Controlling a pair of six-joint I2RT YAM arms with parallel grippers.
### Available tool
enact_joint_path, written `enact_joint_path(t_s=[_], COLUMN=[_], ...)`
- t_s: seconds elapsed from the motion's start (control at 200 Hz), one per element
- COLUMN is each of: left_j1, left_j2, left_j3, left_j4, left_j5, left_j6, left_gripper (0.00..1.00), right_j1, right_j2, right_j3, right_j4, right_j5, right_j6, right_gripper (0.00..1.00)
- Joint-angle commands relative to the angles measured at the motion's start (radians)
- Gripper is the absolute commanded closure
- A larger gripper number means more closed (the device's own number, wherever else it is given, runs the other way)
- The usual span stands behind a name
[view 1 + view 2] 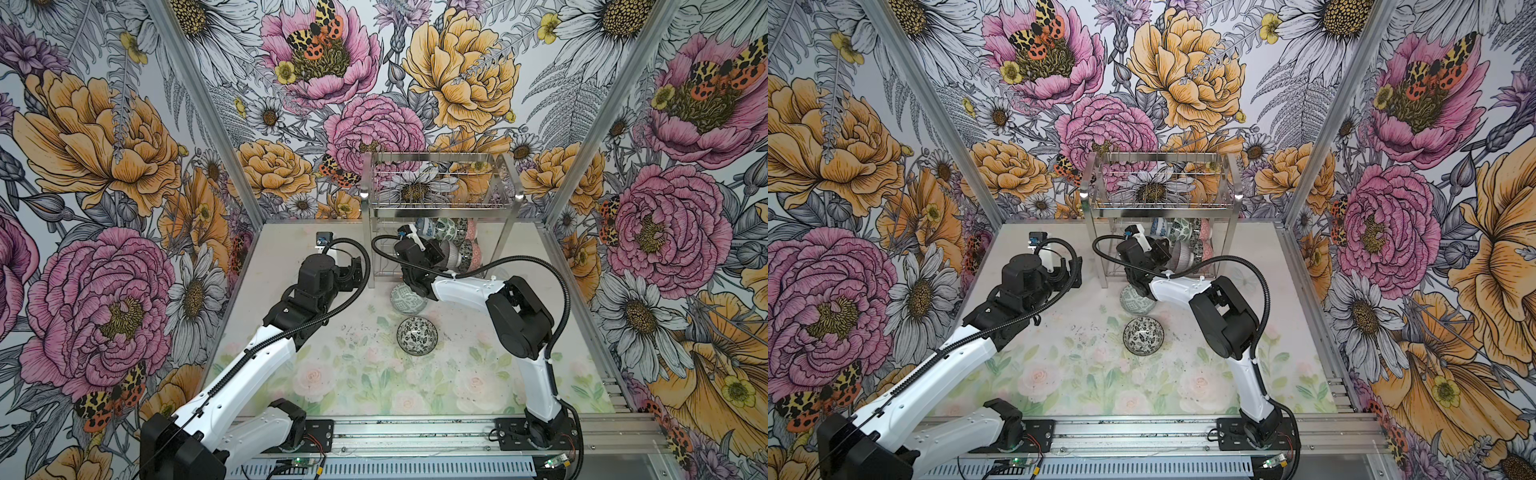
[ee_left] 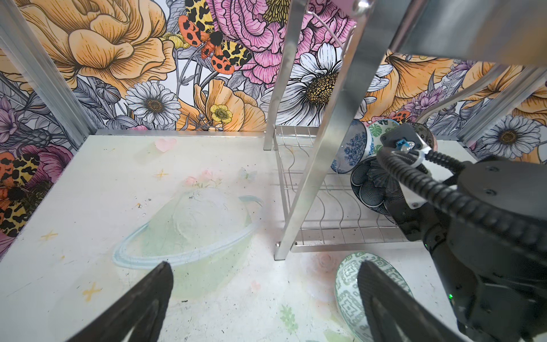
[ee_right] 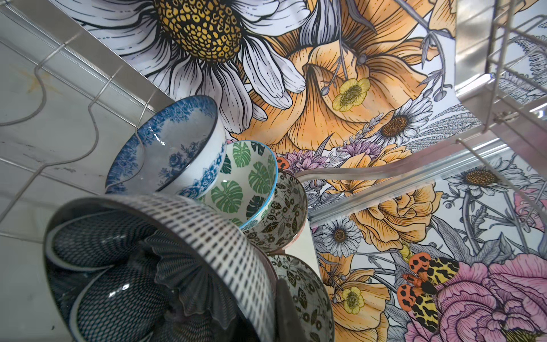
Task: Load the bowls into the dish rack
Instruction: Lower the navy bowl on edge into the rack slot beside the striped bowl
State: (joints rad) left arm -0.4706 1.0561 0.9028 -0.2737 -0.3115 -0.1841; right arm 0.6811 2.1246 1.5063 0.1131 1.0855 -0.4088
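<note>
The right hand (image 1: 437, 252) is clenched on the rim of a dark netted bowl (image 3: 165, 266). The bowl is tipped on its side in the lower shelf of the dish rack (image 1: 440, 206), close beside a blue bowl (image 3: 165, 148) and a leaf bowl (image 3: 242, 183).

1. Seat the rim between the wavy wires (image 2: 325, 204) before letting go.
2. Withdraw low, under the upper basket (image 1: 436, 183) and between the front legs (image 1: 368, 249).

The left hand (image 2: 265, 263) is released and empty, left of the rack. A grey-green bowl (image 1: 405, 299) and a floral bowl (image 1: 417, 335) lie on the bench (image 1: 332, 374) in front of the rack.
</note>
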Motion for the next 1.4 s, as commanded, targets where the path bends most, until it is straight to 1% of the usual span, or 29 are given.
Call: enact_joint_path(t_s=[0.0, 0.49, 1.111, 1.391], left_j1=[0.011, 0.023, 0.036, 0.039], left_j2=[-0.005, 0.008, 0.011, -0.001], left_j3=[-0.013, -0.016, -0.028, -0.039], left_j4=[0.001, 0.01, 0.016, 0.013], left_j5=[0.028, 0.045, 0.058, 0.057], left_j6=[-0.018, -0.019, -0.024, -0.026], left_gripper=[0.01, 0.01, 0.01, 0.02], right_j1=[-0.007, -0.017, 0.001, 0.008], right_j2=[0.02, 0.106, 0.146, 0.145], right_j3=[0.057, 0.107, 0.138, 0.141], right_j4=[0.062, 0.066, 0.025, 0.005], right_j5=[0.053, 0.059, 0.031, 0.016], right_j6=[-0.034, -0.086, -0.097, -0.088], right_gripper=[1.0, 1.0, 1.0, 0.89])
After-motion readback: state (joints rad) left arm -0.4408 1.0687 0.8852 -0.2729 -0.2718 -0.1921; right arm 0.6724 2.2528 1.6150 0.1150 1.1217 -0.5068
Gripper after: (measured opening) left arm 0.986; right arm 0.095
